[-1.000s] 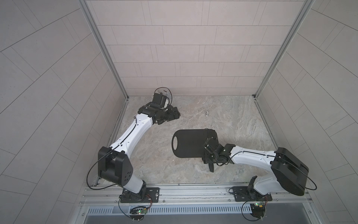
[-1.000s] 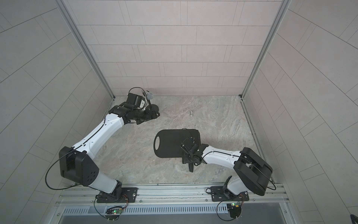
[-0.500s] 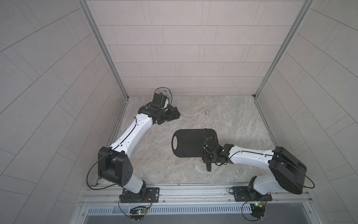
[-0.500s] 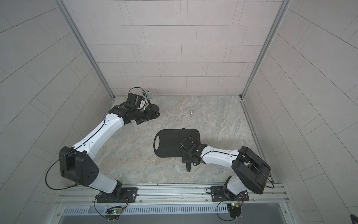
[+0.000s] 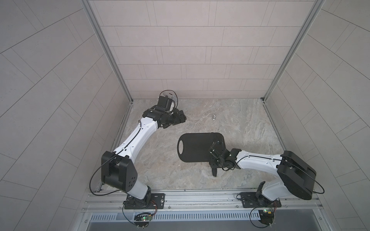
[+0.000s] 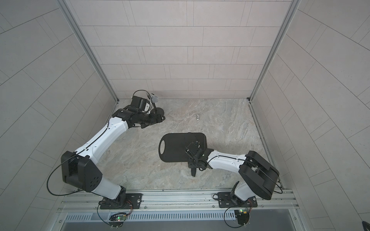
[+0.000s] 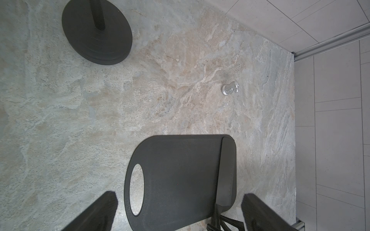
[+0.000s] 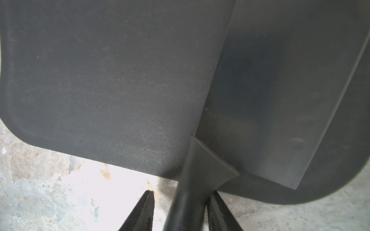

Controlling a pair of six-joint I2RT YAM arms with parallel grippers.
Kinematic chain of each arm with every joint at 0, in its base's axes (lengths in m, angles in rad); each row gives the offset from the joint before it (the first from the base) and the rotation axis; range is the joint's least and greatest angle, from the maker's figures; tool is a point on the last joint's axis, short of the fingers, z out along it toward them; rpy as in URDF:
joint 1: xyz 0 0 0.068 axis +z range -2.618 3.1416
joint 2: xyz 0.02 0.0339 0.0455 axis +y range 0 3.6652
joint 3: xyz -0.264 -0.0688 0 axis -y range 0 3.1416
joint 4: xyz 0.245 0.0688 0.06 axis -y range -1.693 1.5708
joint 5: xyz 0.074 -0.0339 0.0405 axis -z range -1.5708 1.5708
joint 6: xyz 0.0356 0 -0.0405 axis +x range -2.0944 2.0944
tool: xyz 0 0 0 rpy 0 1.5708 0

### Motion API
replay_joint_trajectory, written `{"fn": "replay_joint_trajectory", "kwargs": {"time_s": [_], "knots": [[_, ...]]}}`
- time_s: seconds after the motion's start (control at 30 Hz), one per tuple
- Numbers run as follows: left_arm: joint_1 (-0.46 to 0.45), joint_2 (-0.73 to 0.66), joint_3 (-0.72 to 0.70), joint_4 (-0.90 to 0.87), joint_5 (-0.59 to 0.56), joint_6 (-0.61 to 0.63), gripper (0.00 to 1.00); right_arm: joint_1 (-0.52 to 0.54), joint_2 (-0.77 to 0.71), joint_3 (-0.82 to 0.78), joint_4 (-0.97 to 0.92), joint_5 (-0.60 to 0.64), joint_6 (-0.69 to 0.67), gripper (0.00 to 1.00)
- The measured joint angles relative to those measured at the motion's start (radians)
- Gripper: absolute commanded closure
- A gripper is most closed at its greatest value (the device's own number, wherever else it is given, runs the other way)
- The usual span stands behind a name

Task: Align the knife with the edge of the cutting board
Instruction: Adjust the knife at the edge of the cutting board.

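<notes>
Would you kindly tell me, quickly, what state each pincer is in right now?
Left pincer: open, holding nothing.
Right pincer: open, astride the handle of the knife, with a gap at one finger; not clamped.

Both top views are lit evenly and softly from overhead. Only faint, short shadows are cast on the stone tabletop (image 5: 180, 180), and the tiled walls (image 5: 50, 100) are splayed outward by the wide angle. In the right wrist view the tabletop is blown out to white beside the handle of the knife (image 8: 260, 100), which is rendered soft, and a dull sheen is carried by the blade.
</notes>
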Motion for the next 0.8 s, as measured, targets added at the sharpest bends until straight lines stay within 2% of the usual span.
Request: {"fn": "replay_joint_trajectory", "kwargs": {"time_s": [0.8], "knots": [[0.0,0.0,0.0,0.0,0.0,0.0,0.0,0.013,0.005,0.0,0.0,0.022,0.021,0.65]]}}
